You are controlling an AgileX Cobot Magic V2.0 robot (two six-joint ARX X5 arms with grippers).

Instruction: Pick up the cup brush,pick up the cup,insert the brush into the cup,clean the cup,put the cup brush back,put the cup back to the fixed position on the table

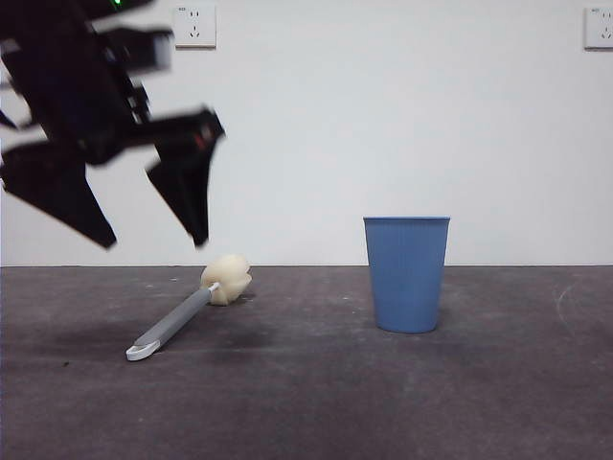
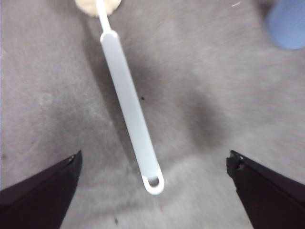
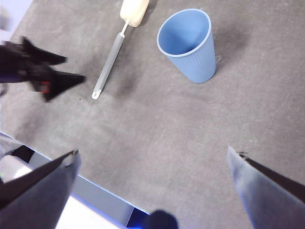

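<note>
The cup brush [image 1: 187, 311] is lying flat on the table [image 1: 479, 402], well apart from the upright cup [image 1: 406, 273]. The left gripper [image 1: 153, 240] is held above the handle, jaws wide apart, nothing held. Picking up the brush comes first: lowering and closing is needed. The right gripper [image 3: 152, 164] is held high, jaws apart.

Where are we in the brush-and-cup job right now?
Nothing is done yet. The grey-handled brush with the cream sponge head lies flat on the dark grey table, and the blue ribbed plastic cup stands upright, empty. In hand: the left tool, open, hovers above the brush handle. The right tool waits open. Every step remains.
</note>
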